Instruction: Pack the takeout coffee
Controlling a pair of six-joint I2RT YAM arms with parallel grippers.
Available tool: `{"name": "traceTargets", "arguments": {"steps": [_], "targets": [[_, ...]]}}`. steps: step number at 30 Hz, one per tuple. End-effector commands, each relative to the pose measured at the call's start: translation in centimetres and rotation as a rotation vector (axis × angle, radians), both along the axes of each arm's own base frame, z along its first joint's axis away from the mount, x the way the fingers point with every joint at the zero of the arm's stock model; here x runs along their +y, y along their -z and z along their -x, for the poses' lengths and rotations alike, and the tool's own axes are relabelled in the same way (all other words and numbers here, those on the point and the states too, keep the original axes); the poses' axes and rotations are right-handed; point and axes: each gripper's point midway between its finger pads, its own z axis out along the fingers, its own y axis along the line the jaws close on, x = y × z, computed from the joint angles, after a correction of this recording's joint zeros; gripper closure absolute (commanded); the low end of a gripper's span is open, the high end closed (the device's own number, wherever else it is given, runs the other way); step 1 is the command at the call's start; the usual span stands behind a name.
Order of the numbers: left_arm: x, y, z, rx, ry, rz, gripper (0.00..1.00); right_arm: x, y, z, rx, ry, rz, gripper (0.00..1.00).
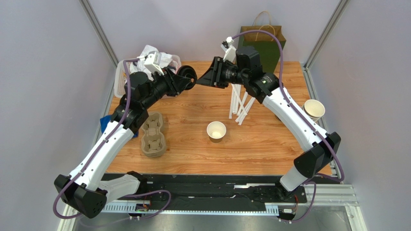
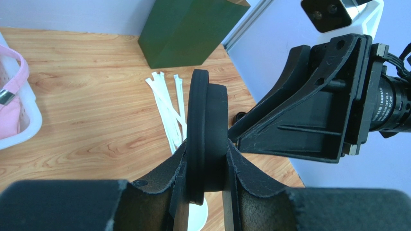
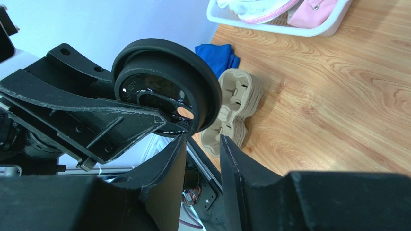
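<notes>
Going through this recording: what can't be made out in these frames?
- Green bag interior: the top view shows only its front, partly behind the right arm.
- Black lid against right fingers: whether they touch is unclear in the right wrist view, black on black.
- Open cup contents: too small in the top view.

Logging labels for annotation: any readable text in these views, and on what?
"DAMIAO": on the right arm's wrist motor; the smaller print beside it is too small to read.
Embossed lettering on the lid: too blurred to read.
No text visible on the cup, bag or carriers.
</notes>
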Motion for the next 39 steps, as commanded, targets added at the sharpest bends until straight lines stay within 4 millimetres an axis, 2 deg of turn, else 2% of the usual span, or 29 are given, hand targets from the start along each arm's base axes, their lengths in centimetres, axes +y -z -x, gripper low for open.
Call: {"name": "traceTargets", "arguments": {"steps": [1,6,11,21,22,25,27,28,29,30,31,32,33,34,36,37,39], "targets": [[0.0,-2.4,-0.2,-0.056,-0.002,0.046,1.00,1.1,-2.8,-0.2,-0.070,0.000,-0.046,0.65],[-0.4,-2.4,0.1,-0.050,0.019,0.064,1.00,1.5,-2.6,-0.6,-0.071,0.011,-0.040,0.67],[-0.5,-2.2,0.2,-0.041,0.025,0.068,1.00,1.4,-2.1,-1.6,-0.055,0.056,-0.029,0.73],[-0.5,-1.8,0.1,-0.030,0.025,0.075,1.00,2.1,-1.5,-1.6,-0.010,0.047,-0.043,0.79],[-0.6,-1.8,0.0,-0.029,0.025,0.074,1.00,2.1,-1.4,-1.6,-0.006,0.048,-0.044,0.81],[-0.7,-1.4,0.1,-0.008,0.031,0.074,0.97,2.0,-1.1,-1.8,-0.013,0.060,-0.033,0.97],[-0.7,-1.2,0.3,-0.004,0.036,0.065,0.82,1.2,-0.9,-2.2,-0.021,0.082,-0.019,1.00],[-0.4,-0.6,0.4,0.019,0.022,0.046,0.71,0.8,-1.2,-2.2,-0.030,0.089,-0.018,1.00],[0.0,-0.5,0.5,0.022,0.012,0.028,0.47,0.2,-1.1,-2.4,-0.034,0.097,-0.010,1.00],[0.5,-0.3,0.6,0.011,0.001,-0.014,0.33,-0.9,-1.2,-2.9,-0.063,0.107,0.006,1.00],[1.2,0.5,1.3,0.037,-0.011,-0.049,0.12,-1.8,-1.7,-2.8,-0.086,0.114,0.010,1.00],[1.7,0.9,1.7,0.032,-0.010,-0.078,0.01,-2.6,-1.5,-2.8,-0.093,0.115,0.030,1.00],[2.7,0.4,2.3,-0.004,-0.017,-0.106,0.01,-3.8,-1.1,-3.3,-0.116,0.125,0.062,1.00],[3.2,1.4,3.0,0.018,-0.001,-0.133,0.01,-4.6,-1.5,-2.9,-0.140,0.124,0.078,1.00],[5.1,1.3,3.7,-0.004,-0.014,-0.163,0.01,-6.0,-0.4,-2.4,-0.176,0.100,0.163,1.00],[5.5,2.1,4.3,0.025,0.001,-0.182,0.01,-6.5,-0.3,-1.9,-0.197,0.090,0.190,1.00],[7.1,3.0,5.0,0.051,-0.002,-0.218,0.01,-7.4,1.4,-0.9,-0.236,0.033,0.285,1.00]]}}
